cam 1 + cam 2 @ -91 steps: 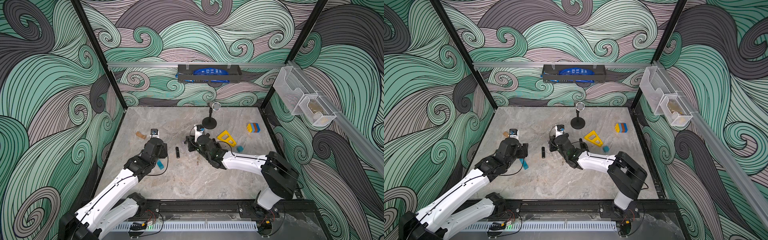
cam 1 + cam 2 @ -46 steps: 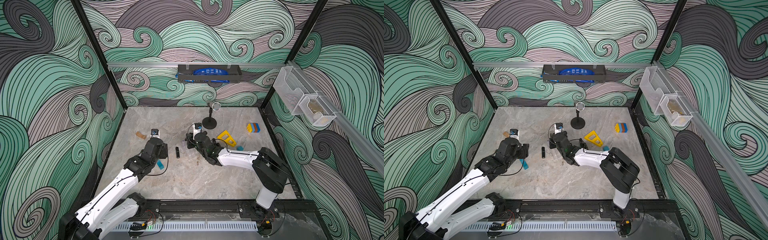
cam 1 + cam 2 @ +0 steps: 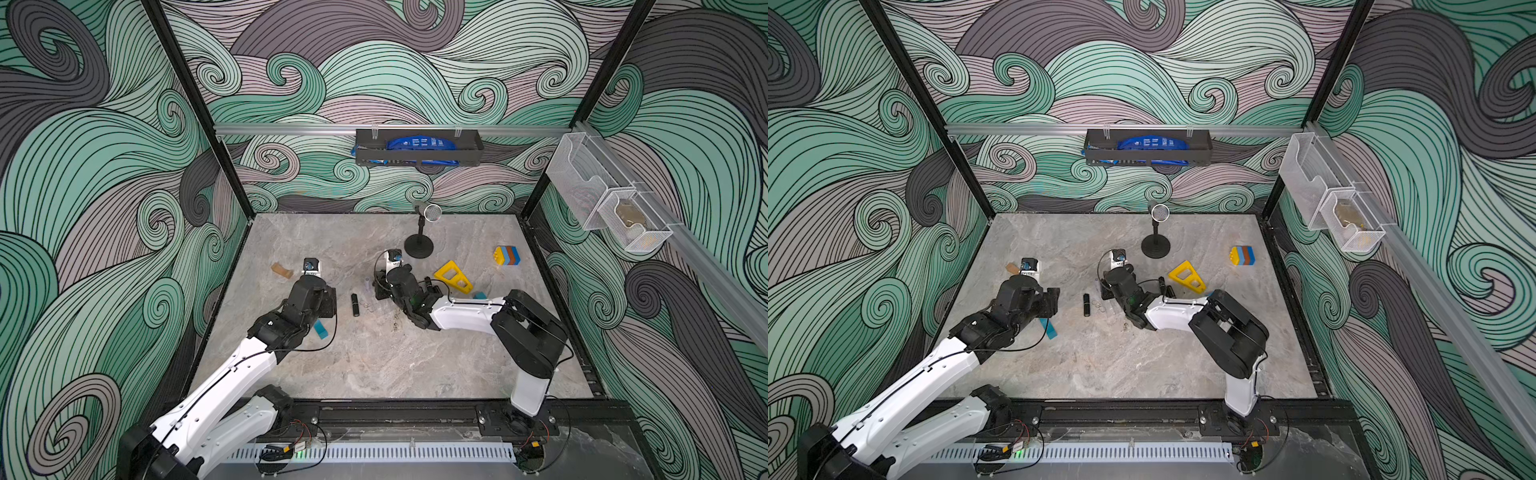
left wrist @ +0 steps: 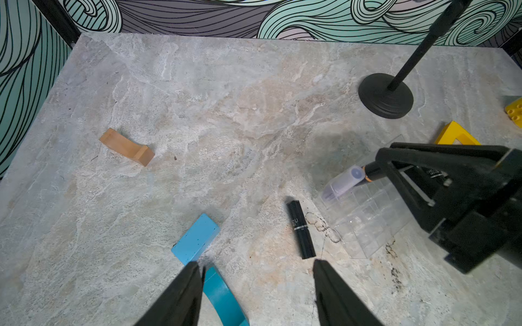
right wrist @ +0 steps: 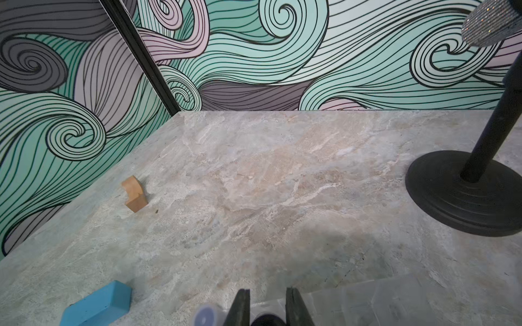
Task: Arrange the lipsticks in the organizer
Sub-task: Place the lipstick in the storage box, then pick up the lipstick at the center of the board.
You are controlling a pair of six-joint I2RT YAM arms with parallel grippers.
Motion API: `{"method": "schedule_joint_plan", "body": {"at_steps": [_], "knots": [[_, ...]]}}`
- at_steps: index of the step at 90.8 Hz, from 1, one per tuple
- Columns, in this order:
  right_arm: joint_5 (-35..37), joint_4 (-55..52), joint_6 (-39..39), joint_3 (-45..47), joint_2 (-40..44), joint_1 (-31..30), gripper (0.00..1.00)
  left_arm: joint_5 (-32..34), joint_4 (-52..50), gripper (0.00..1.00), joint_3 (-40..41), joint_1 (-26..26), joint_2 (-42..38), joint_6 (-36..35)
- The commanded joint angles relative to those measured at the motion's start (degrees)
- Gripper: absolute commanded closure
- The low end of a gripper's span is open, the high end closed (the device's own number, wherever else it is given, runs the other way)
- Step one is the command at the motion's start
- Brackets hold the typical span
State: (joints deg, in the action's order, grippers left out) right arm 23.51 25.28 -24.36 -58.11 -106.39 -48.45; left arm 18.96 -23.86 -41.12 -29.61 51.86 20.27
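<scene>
The right gripper (image 5: 267, 293) hangs low over the far left part of the organizer (image 4: 367, 223), its fingers (image 5: 241, 307) drawn close together on the cap end of a black lipstick (image 4: 371, 172), which points out toward the left. The organizer is a clear tray of small square cells lying flat near the middle of the table (image 3: 374, 365), just left of the yellow frame (image 3: 453, 276).

A lilac lipstick (image 4: 343, 183) leans in a cell at the organizer's far left corner, right beside the held tube. Behind the gripper's frame a second dark tube (image 4: 432, 173) seems to lie on the table right of the organizer, though it is mostly hidden. The rest of the cells that show look bare.

The left gripper (image 4: 257, 268) hovers over the table left of the organizer, fingers well apart with nothing between them. Just beyond its right fingertip another black lipstick (image 4: 300, 232) lies on its side on the table, close to the organizer's left edge but outside it. A blue block (image 4: 196, 240) lies by the other fingertip, and a wooden block (image 4: 127, 146) is farther off to the left.

On the far wall a black basket (image 3: 417, 158) holds a blue packet (image 3: 415, 143). On the right wall hang two mesh bins (image 3: 602, 199); the nearer one holds something brownish.
</scene>
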Motion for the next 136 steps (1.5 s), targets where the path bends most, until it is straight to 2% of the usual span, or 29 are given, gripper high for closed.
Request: {"method": "schedule_joint_plan", "body": {"at_steps": [1,15,32,40,56,66,79,96,107,114,127,136], "knots": [[0.1,0.5,0.7,-1.1,-0.7,0.4,0.89,-0.8,1.1,0.36,0.2,0.5,-0.6,0.7],[0.7,-0.3,1.4,-2.0,-0.8,-0.3,0.87,-0.9,1.3,0.36,0.4,0.5,-0.6,0.9],[0.5,-4.2,0.5,-4.9,0.1,-1.2,0.63,-1.0,1.6,0.37,0.7,0.5,-0.6,0.8],[-0.3,-5.4,-0.6,-5.2,2.1,-1.0,0.58,-1.1,1.7,0.37,0.9,0.5,-1.0,0.4],[-1.4,-8.3,-1.7,-6.1,6.7,-0.3,0.56,-3.1,4.2,0.37,2.0,0.5,-2.4,-1.9],[-4.1,-9.5,-4.1,-2.9,12.4,3.0,0.56,-4.2,4.4,0.38,1.7,0.2,-3.7,-2.3],[-11.3,-12.8,-6.2,5.1,20.3,11.3,0.56,-5.1,3.9,0.4,0.1,-2.1,-3.5,-2.0],[-18.5,-19.3,-6.5,14.6,28.8,23.9,0.56,-4.7,6.3,0.4,-1.5,-11.8,3.6,0.2],[-20.5,-24.2,-3.4,15.0,27.0,29.5,0.56,-5.6,9.2,0.4,-2.6,-17.2,10.1,1.5],[-21.5,-29.1,-1.1,12.5,24.2,31.0,0.54,-6.3,11.1,0.4,-3.2,-19.7,12.9,1.6],[-23.0,-31.8,1.7,9.5,18.9,30.4,0.52,-8.3,12.8,0.4,-3.3,-20.8,15.7,2.3],[-21.2,-32.4,2.4,8.7,17.1,28.2,0.52,-8.7,12.5,0.4,-3.2,-20.8,16.1,2.3]]}}
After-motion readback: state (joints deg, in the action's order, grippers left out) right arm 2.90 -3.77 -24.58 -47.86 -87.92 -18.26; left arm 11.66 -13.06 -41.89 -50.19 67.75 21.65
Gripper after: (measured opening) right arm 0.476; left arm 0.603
